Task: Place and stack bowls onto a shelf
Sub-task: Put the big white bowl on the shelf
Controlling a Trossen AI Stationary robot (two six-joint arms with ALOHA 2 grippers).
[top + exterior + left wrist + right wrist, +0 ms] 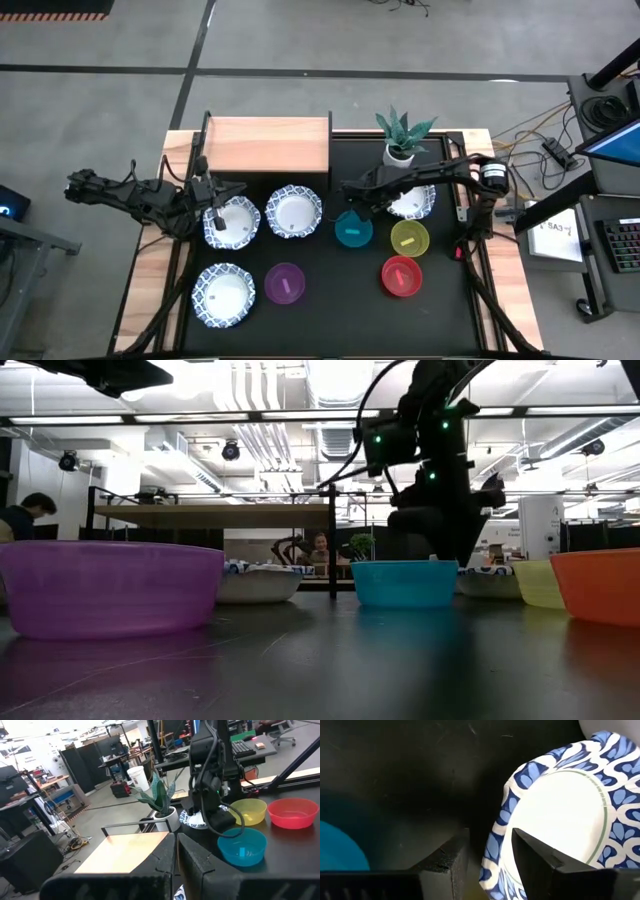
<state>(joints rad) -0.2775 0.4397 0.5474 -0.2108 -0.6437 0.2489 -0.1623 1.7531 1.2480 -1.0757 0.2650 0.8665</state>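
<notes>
Bowls are found all on the black table (320, 335), none yet on the shelf (266, 145), whose wood top stands bare at upper centre of the high view. Patterned bowls lie at left centre (231, 222), centre (294, 211), lower left (224, 294) and right of centre (411, 203); the blue bowl (353, 230), yellow bowl (410, 238), red bowl (402, 276) and purple bowl (286, 283) sit apart below them. The right gripper (487, 852) is seen with jaws slightly parted astride the rim of a patterned bowl (560, 815), nothing clamped; the placement is judged as preparation for a rim pinch. The left gripper (213, 192) is held over the left-centre bowl's upper edge, jaws almost together and empty. A potted plant (401, 135) stands just beside the shelf, a possible obstruction.
</notes>
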